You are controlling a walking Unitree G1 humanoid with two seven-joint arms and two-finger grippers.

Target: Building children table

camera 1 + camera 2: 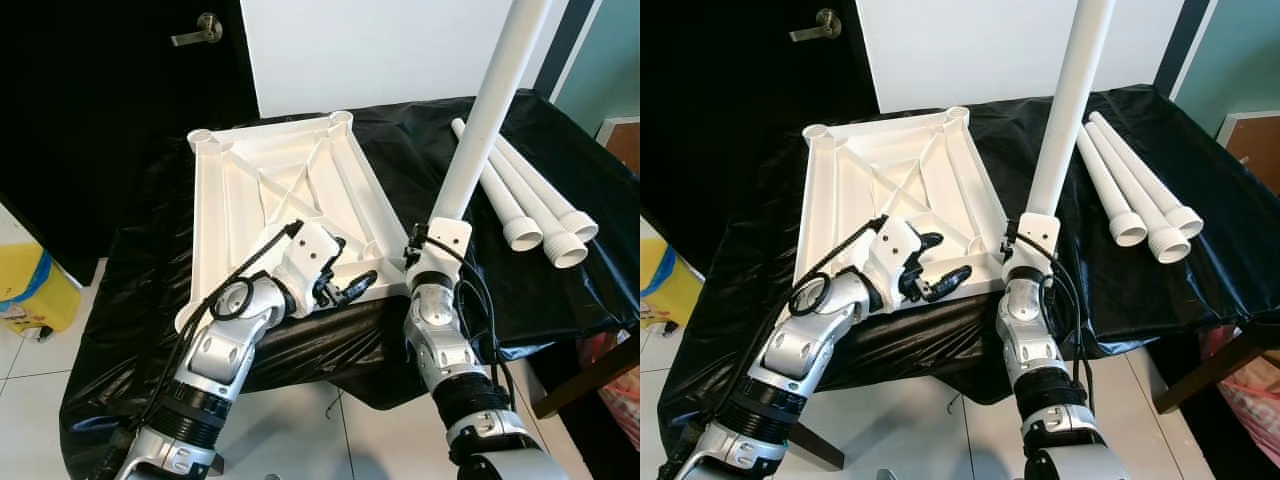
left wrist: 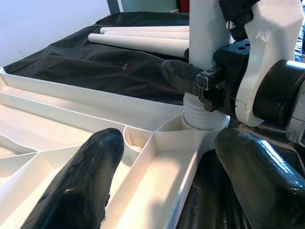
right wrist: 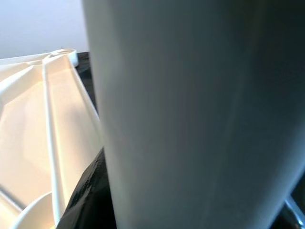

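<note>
White plastic leg, a long tube, is clamped in the right hand near its lower end, with the black fingers closed around it just above the threaded tip. That tip sits in the corner socket of the upturned tabletop, at the near right corner as the robot faces it. The leg's long axis rises almost upright from the socket, leaning slightly toward the robot's right and away. I judge the coming move to turn on that lean: the tube has to stand square over the socket before it can seat or thread home, so the right hand, which holds it, is the one to correct it.

Beside it, the left hand rests over the near edge of the tabletop with its two fingers apart, gripping nothing; the rim and ribs lie between and under them. It is just beside the socket and looks placed to steady the tabletop.

Three more legs lie side by side on the black-covered bench, to the right of the tabletop and well apart from both hands.
</note>
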